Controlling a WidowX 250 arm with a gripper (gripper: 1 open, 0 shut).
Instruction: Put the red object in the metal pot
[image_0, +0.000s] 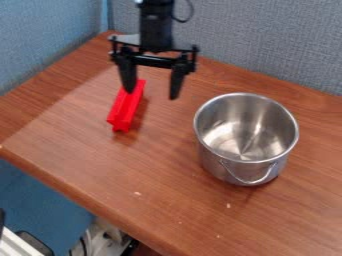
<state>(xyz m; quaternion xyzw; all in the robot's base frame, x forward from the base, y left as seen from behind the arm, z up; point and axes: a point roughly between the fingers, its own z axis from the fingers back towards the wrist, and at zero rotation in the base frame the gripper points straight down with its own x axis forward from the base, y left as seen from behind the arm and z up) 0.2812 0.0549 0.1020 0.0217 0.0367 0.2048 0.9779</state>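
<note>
The red object (126, 107) is a long ridged red bar lying on the wooden table (80, 150), left of centre. Right above its far end hangs my gripper (151, 86), pointing down, its two black fingers spread wide with nothing between them. One finger (127, 78) stands over the bar's far end and the other finger (175, 84) to its right. The metal pot (246, 136) stands upright and empty to the right, its small handle at the front. I cannot tell whether the fingers touch the bar.
A blue-grey fabric wall (267, 30) runs behind the table. The table's front-left edge (67, 185) drops off to the floor, where cables lie. Bare wood shows in front of the bar and the pot.
</note>
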